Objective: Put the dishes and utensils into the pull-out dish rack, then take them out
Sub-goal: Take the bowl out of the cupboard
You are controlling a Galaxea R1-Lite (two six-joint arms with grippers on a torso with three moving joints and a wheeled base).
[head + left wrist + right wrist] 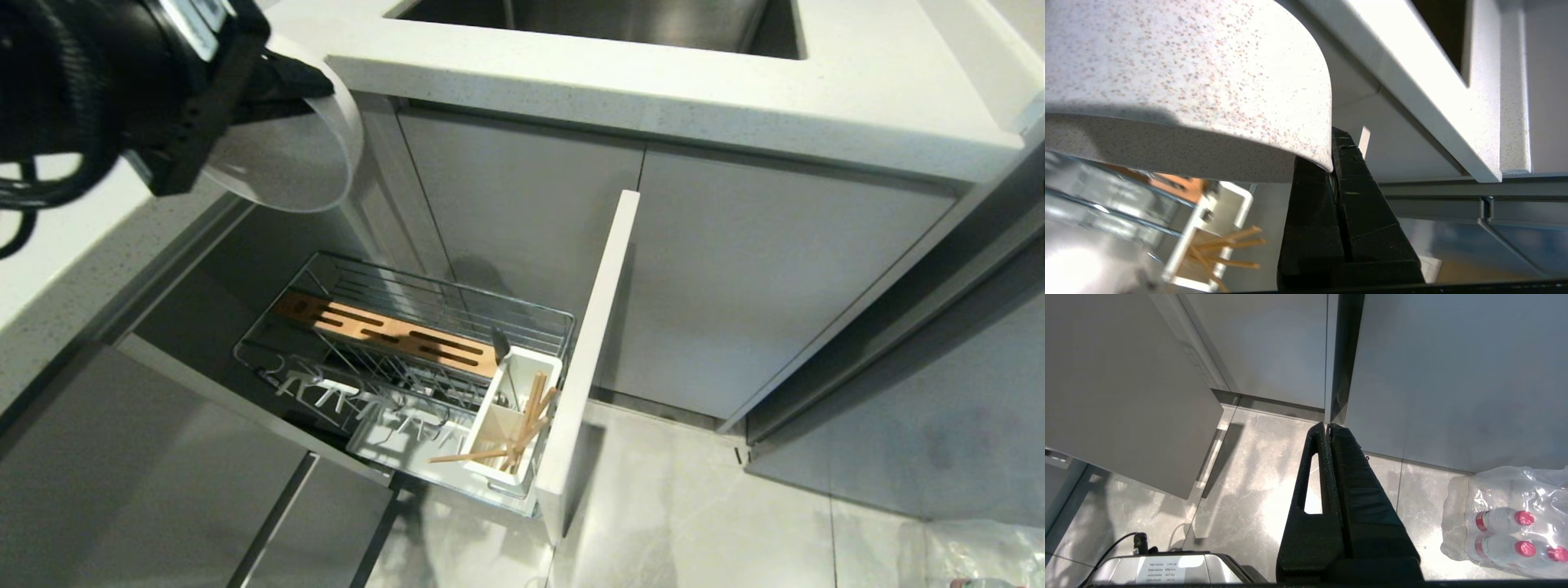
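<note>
My left gripper (320, 83) is high at the left, level with the countertop edge, shut on the rim of the off-white speckled bowl (286, 155). The bowl is tilted on its side, well above the pull-out dish rack (522, 306). In the left wrist view the bowl's wall (1188, 73) is pinched between the black fingers of the left gripper (1333, 165). The rack's white utensil cup (535, 367) holds the wooden chopsticks (529, 420) and a dark spoon (500, 343). My right gripper (1329, 426) hangs shut and empty over the floor.
The pale cabinet front (596, 343) of the rack stands pulled out towards me. A bamboo slotted strip (392, 331) lies across the wire basket. The countertop (653, 90) with its sink overhangs behind. A wrapped pack of bottles (1506, 522) lies on the floor.
</note>
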